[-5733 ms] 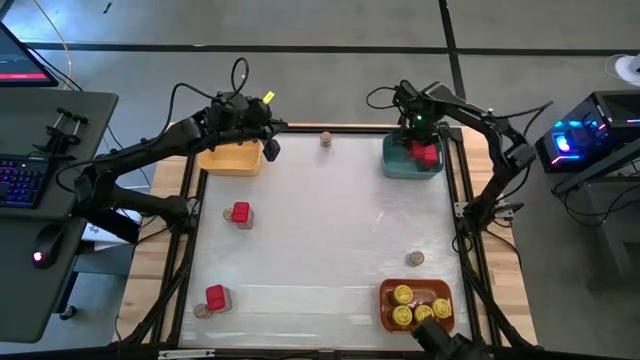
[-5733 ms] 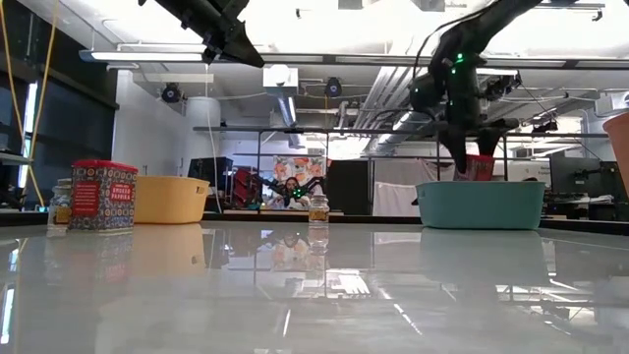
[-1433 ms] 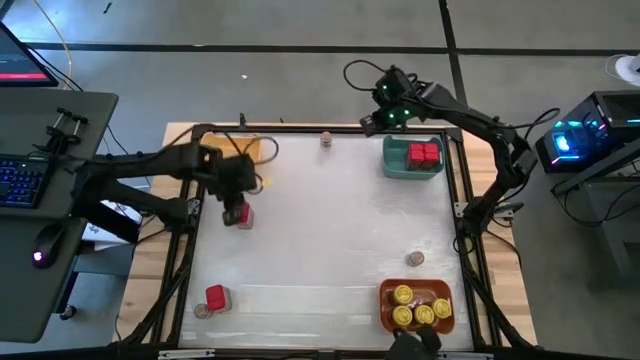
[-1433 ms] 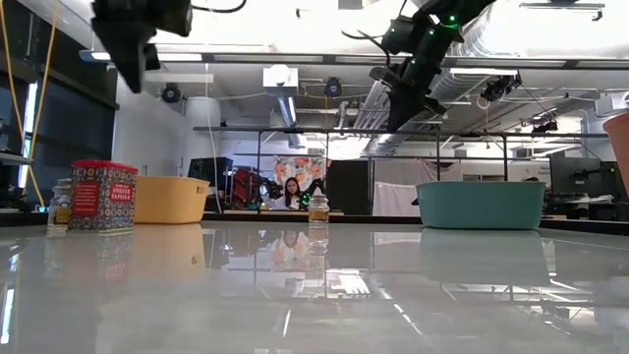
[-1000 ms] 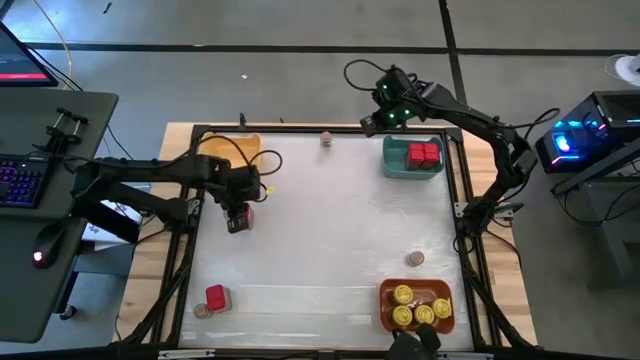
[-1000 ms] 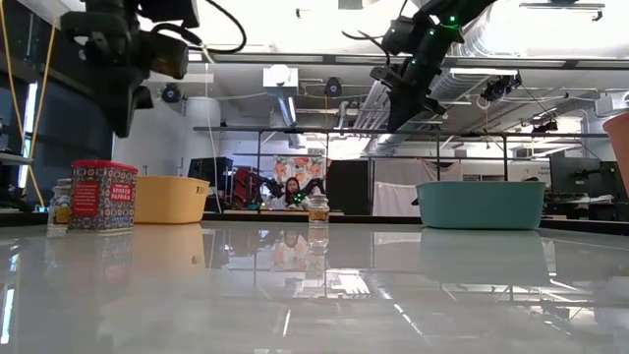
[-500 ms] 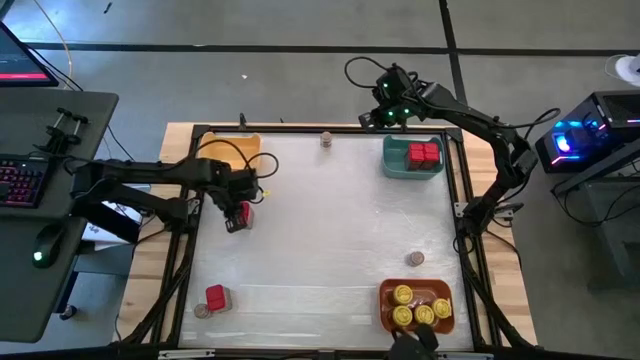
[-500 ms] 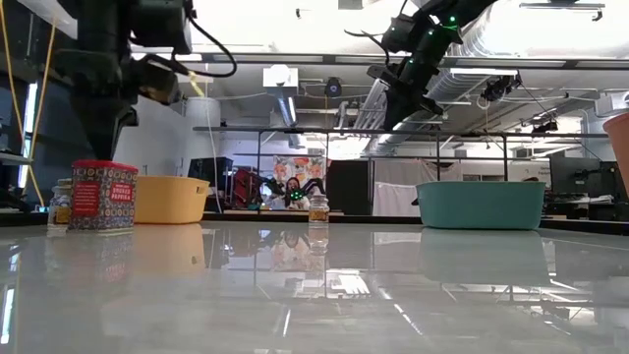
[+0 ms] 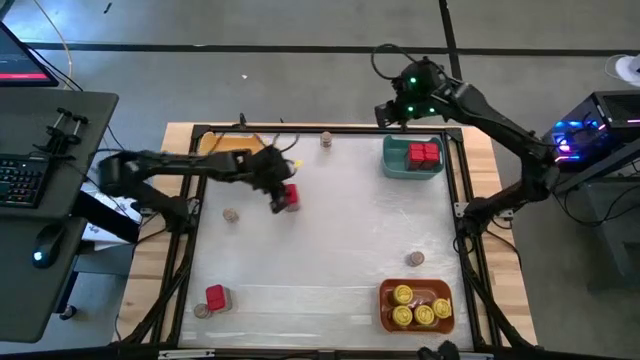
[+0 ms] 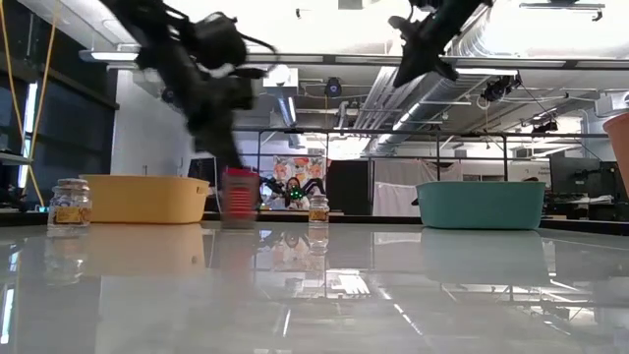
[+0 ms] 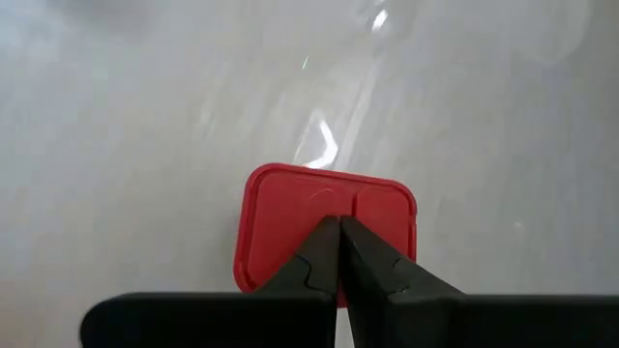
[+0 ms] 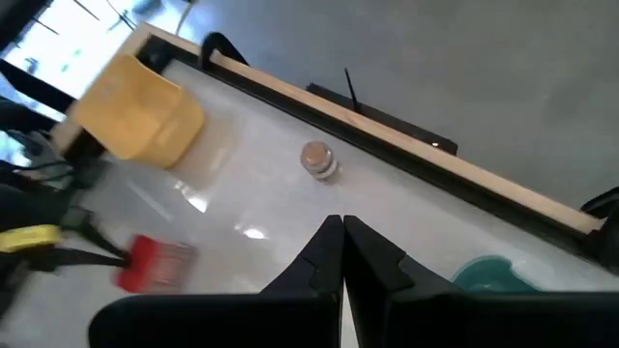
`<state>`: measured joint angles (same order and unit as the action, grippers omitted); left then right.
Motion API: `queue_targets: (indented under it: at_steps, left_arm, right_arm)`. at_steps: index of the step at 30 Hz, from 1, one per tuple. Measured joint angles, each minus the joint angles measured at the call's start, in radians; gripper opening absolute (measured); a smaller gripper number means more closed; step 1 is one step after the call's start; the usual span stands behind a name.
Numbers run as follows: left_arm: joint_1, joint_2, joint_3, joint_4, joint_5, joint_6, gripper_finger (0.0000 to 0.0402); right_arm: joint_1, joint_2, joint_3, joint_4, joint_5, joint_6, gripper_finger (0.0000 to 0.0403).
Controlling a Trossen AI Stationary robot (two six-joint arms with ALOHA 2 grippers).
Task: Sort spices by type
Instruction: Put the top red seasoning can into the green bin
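Note:
A red boxy tin (image 9: 291, 197) stands on the table left of centre, blurred in the low view (image 10: 239, 200). My left gripper (image 11: 338, 224) is shut, its tips over the tin's red lid. My right gripper (image 12: 340, 227) is shut and holds nothing, high over the far edge (image 9: 393, 110). Small round jars stand at the left (image 9: 231, 214), by the far edge (image 9: 326, 139) and at the right (image 9: 415, 259). Another red tin (image 9: 215, 296) with a jar beside it stands near left. My left gripper touches the red tin with its shut fingertips on the lid (image 11: 363, 208), about its middle. The fingers slant down from the table's left side. The tin stands upright with its base on the table.
A yellow bin (image 10: 147, 199) sits at the far left, partly under my left arm. A teal bin (image 9: 393, 160) with red tins stands at the far right. An orange bin (image 9: 385, 300) with yellow-lidded jars stands near right. The table's middle is bare.
My left gripper has swept toward the table's near edge and come lower, staying shut. The red tin has slid along the table with it, uncovering the small jar that stood beside it. My right gripper has risen and closed.

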<state>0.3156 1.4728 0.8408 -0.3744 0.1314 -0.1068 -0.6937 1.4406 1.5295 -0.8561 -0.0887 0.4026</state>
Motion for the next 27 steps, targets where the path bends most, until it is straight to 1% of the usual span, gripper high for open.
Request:
queue_targets:
  at_steps: [2,5,9,12,15,18,21,24,27]
  left_arm:
    - [0.001,0.099,0.054,0.058,0.021,0.051,0.0]
    - [0.001,0.238,0.162,0.138,0.025,0.108,0.0]
    - [-0.004,0.393,0.335,0.173,0.021,0.12,0.0]
    - [-0.009,0.481,0.473,0.157,0.021,0.122,0.0]
    - [-0.004,0.518,0.589,0.07,0.017,0.136,0.0]
    - [0.014,0.504,0.656,0.014,0.005,0.199,0.0]
    - [0.054,0.472,0.674,0.048,0.005,0.328,0.0]
    - [0.098,0.496,0.672,0.055,0.02,0.41,0.0]
    - [0.134,0.533,0.667,0.085,0.098,0.423,0.0]
  right_arm:
    - [0.003,-0.021,0.0,-0.002,-0.001,0.017,0.0]
    - [0.013,-0.048,0.0,-0.013,-0.001,0.051,0.0]
    - [0.029,-0.061,0.001,-0.032,0.0,0.09,0.0]
    - [0.046,-0.062,0.001,-0.038,-0.001,0.096,0.0]
    - [0.062,-0.062,0.001,-0.038,0.0,0.096,0.0]
    - [0.069,-0.062,0.001,-0.039,0.003,0.095,0.0]
    - [0.068,-0.062,0.001,-0.038,0.005,0.095,0.0]
    - [0.068,-0.062,0.001,-0.038,0.006,0.093,0.0]
    - [0.068,-0.062,0.001,-0.036,0.006,0.091,0.0]
